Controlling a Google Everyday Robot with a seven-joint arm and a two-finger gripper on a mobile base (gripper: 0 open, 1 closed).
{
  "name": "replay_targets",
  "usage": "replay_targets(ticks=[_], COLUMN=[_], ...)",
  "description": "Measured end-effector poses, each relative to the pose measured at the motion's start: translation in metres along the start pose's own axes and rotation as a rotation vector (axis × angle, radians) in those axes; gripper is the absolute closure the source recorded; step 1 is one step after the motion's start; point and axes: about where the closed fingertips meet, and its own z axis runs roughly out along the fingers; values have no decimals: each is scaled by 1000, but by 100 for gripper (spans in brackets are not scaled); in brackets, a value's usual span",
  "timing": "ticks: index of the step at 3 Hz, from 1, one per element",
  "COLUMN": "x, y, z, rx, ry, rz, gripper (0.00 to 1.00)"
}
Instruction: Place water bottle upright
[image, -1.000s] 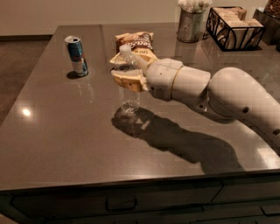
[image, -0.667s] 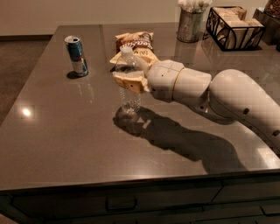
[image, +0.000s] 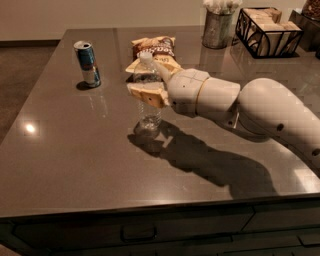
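- Looks like an office kitchenette or break room.
- Dark, stone-like counter (image: 75, 150) under the gripper (image: 142, 80), with a drawer handle (image: 138, 231) below its near edge.
- Just behind the gripper, a snack bag (image: 154, 47); off to its left, a drink can (image: 87, 63).
- Far behind, toward its right, a metal cup (image: 217, 31) and a wire basket (image: 267, 32) of packets.
- Gripper open around an upright bottle (image: 149, 112) mid-counter.

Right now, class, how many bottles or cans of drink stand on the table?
2. The water bottle stands upright near the middle of the table, the gripper open around its upper half; the blue-and-silver can stands at the back left. Others could hide behind the arm.
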Motion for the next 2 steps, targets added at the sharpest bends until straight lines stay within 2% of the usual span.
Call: replay_targets(ticks=[1,2], x=[-1,-1], y=[2,2], z=[1,1], rx=[-3,-3], ry=[-1,-1], rz=[-1,-1], gripper=[0,0])
